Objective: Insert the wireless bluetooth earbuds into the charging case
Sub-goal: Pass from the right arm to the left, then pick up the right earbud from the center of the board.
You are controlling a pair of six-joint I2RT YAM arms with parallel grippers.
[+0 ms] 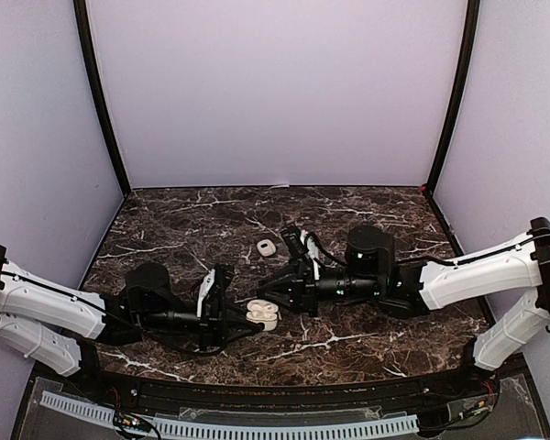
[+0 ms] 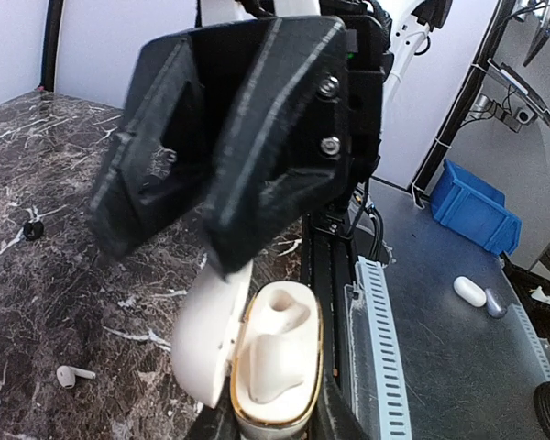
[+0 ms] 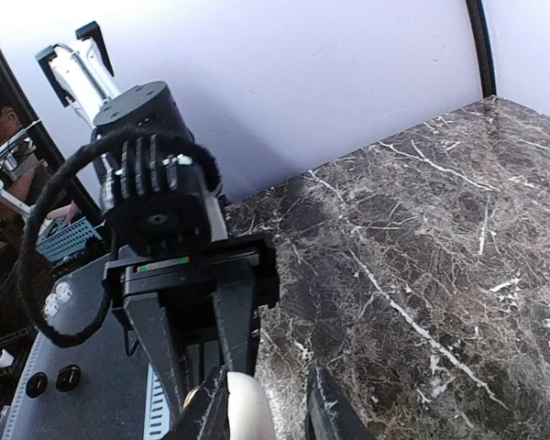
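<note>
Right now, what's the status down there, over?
Left claw shut on open case. Right claw open beside it. One white earbud loose on table.

Pale lavender walls (image 1: 275, 92) close off the back and both sides of the top view, joined by black corner posts (image 1: 101, 101). The surface (image 1: 367, 206) is dark brown marble with white veins, evenly lit. A white slotted strip (image 1: 229, 427) runs along the bottom edge. At the right of the left wrist view, a blue bin (image 2: 472, 209) sits on a grey panel (image 2: 440, 367).
</note>
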